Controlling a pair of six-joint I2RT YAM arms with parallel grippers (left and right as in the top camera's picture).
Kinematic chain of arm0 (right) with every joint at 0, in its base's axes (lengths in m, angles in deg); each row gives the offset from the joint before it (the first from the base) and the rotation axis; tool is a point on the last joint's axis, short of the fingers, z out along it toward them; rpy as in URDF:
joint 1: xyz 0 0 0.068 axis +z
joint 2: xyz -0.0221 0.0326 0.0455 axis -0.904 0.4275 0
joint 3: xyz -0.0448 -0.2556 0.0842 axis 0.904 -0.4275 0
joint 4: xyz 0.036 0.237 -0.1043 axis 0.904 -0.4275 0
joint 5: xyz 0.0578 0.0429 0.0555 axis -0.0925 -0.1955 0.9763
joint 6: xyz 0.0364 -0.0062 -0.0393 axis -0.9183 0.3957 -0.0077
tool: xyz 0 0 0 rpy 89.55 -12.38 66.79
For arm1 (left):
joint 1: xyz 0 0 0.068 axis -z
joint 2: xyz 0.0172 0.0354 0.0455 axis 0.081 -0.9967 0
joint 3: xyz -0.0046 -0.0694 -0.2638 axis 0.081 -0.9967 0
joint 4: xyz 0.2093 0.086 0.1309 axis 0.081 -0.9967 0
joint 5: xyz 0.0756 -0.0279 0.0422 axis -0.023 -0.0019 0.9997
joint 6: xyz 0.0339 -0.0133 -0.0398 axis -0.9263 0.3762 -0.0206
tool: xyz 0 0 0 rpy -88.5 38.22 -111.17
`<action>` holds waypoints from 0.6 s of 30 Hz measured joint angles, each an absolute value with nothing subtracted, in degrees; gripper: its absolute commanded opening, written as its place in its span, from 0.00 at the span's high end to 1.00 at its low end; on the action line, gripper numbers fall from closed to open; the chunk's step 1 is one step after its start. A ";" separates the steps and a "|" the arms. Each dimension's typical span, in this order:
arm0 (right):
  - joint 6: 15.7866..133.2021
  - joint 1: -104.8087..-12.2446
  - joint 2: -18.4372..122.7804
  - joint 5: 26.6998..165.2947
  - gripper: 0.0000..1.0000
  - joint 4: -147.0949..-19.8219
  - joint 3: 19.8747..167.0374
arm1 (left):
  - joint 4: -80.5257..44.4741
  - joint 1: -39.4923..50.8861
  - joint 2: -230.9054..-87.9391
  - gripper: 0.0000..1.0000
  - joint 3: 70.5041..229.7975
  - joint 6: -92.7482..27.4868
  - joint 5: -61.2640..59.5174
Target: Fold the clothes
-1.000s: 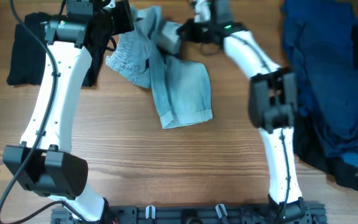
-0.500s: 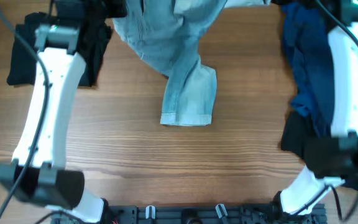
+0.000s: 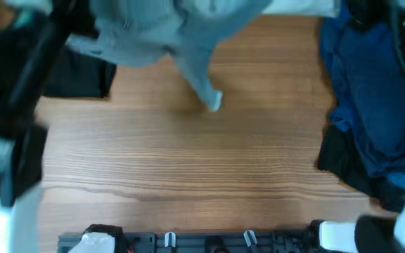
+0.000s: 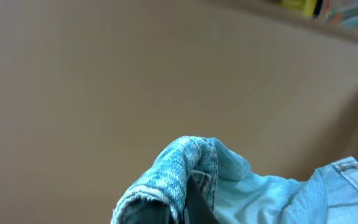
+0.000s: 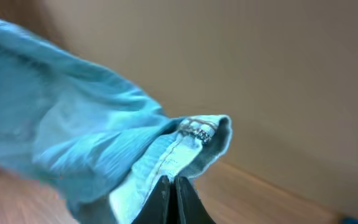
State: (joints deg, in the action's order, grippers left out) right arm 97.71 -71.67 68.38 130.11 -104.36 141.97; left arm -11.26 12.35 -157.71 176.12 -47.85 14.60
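Pale blue denim shorts (image 3: 160, 28) up off the wooden table (image 3: 209, 161), spread wide and blurred close under the overhead camera at the far edge. One leg dangling to a point above the wood. Pinched at two spots: left gripper (image 4: 194, 190) clamped tight on a bunched fold of denim, right gripper (image 5: 169, 186) clamped tight on a stitched edge, only cloth between the jaws. Both wrist views facing a plain beige wall, a strip of wood low in the right one. Left arm (image 3: 16, 119) a dark out-of-focus mass at the left, raised near the camera. Dark navy pile (image 3: 371, 84) at the right edge, black garment (image 3: 83, 74) at the left.

Against half a second ago: shorts higher, lower leg then lying on the wood, now hanging free. Against a second ago: shorts then bunched and partly lifted, one leg on the table, both arms low over the far side. Side piles unmoved.
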 measured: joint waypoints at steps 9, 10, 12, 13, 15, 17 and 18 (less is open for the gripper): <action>97.42 -72.50 55.66 119.96 0.96 -111.03 141.97 | -19.79 12.35 -146.95 0.96 176.16 -47.85 13.77; 97.25 -72.50 55.11 118.96 0.96 -111.14 141.99 | -20.73 12.35 -146.60 0.96 176.18 -47.85 13.62; 97.03 -72.50 54.15 116.27 0.96 -111.32 141.99 | -22.21 12.35 -146.65 0.96 176.25 -47.85 13.49; 97.03 -72.53 54.04 115.42 0.96 -111.40 142.01 | -23.17 12.35 -147.02 0.96 176.25 -47.85 13.40; 97.03 -72.50 54.28 113.73 0.96 -111.82 142.08 | -24.99 12.35 -148.26 0.96 176.25 -47.88 13.33; 97.05 -72.50 55.33 112.77 0.96 -112.45 142.14 | -26.56 12.35 -150.23 0.96 176.25 -47.88 13.33; 97.05 -72.53 56.34 112.29 0.96 -112.71 142.25 | -27.46 12.35 -151.65 0.96 176.27 -47.88 13.36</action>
